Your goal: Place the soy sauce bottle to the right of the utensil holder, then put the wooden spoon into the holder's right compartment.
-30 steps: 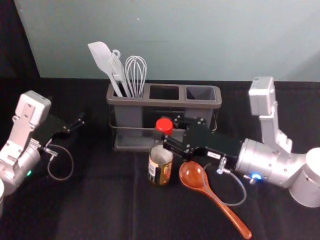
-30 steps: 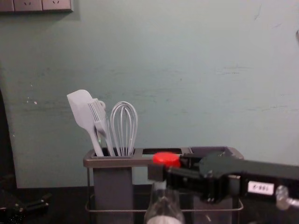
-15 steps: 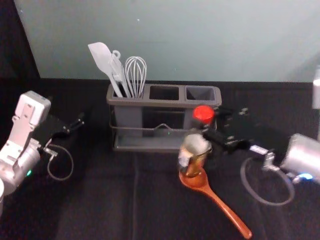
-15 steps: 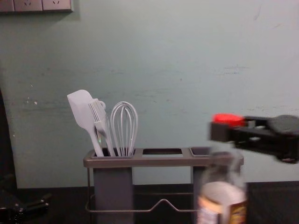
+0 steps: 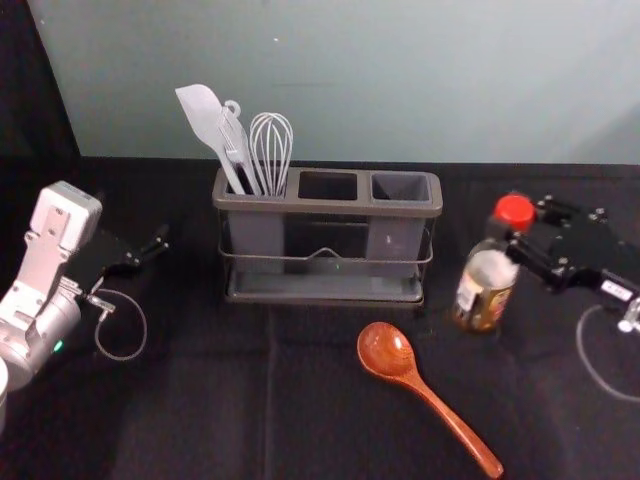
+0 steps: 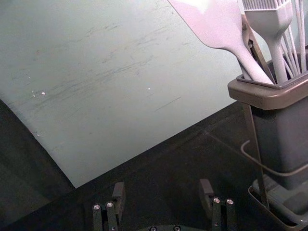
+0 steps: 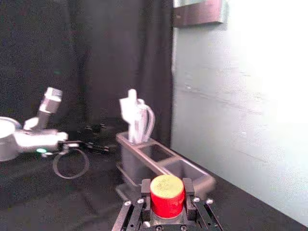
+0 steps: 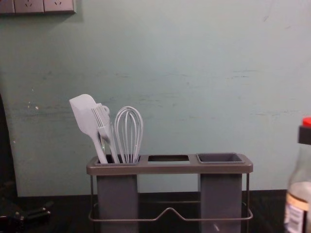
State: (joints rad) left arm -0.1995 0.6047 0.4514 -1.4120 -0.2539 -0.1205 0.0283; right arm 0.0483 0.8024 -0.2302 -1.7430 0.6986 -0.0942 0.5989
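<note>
"What does your head view give you?"

"My right gripper (image 5: 524, 224) has its fingers (image 5: 530, 256) at the red cap (image 5: 514, 210) of the soy sauce bottle (image 5: 488, 285), which is to the right of the utensil holder (image 5: 330, 206) and apart from it. The bottle's base is off the tabletop (image 5: 180, 400). The wooden spoon (image 5: 385, 350) lies on the tabletop in front of the holder, its bowl towards the holder and its handle slanting nearer and rightward. My left gripper (image 5: 158, 245) is parked on the left, apart from the holder."

"And the holder itself?"

"A spatula (image 5: 203, 115), a brush (image 5: 237, 140) and a whisk (image 5: 272, 150) stand in its left compartment (image 5: 258, 238). The right compartment (image 5: 402, 188) is on the bottle's side."

"Your left wrist view?"

"Those fingers are wide apart. The holder's left end is beyond them, with the pale utensils rising from it."

"The right wrist view?"

"There my fingers are narrowed onto the bottle, one on each side of the red cap. The holder is farther off, and beyond it I see my other arm."

"Last one, the chest view?"

"The bottle is cut off by the right edge, a dark fingertip just below the cap, and a gap between bottle and holder. My left gripper is low at the left edge. Wall sockets (image 8: 29, 6) show up at the top left."
</note>
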